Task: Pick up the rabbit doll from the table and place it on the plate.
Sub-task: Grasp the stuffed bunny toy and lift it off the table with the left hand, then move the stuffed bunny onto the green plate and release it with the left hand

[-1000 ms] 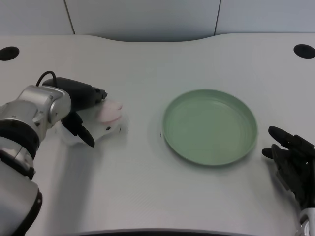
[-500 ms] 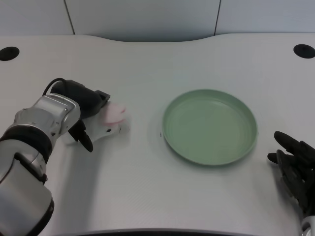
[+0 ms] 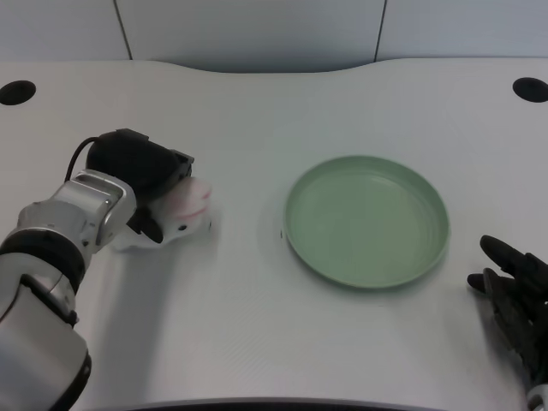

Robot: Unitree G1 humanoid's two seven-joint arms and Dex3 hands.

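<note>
The rabbit doll (image 3: 182,214), white with pink ears, lies on the white table at the left. My left hand (image 3: 141,175) covers its back and left side, fingers curled around it, and part of the doll is hidden under the hand. The doll still rests on the table. A round green plate (image 3: 366,219) sits to the right of centre, a short way from the doll, with nothing on it.
My right hand (image 3: 514,300) waits at the lower right, near the plate's rim. Two black round holes (image 3: 15,92) (image 3: 530,89) mark the table's far corners. A grey wall runs behind the table's curved back edge.
My left hand has closed around the rabbit doll, its lower finger now tucked against the doll's side. The forearm has dropped lower. The doll has turned slightly; the plate is unmoved.
</note>
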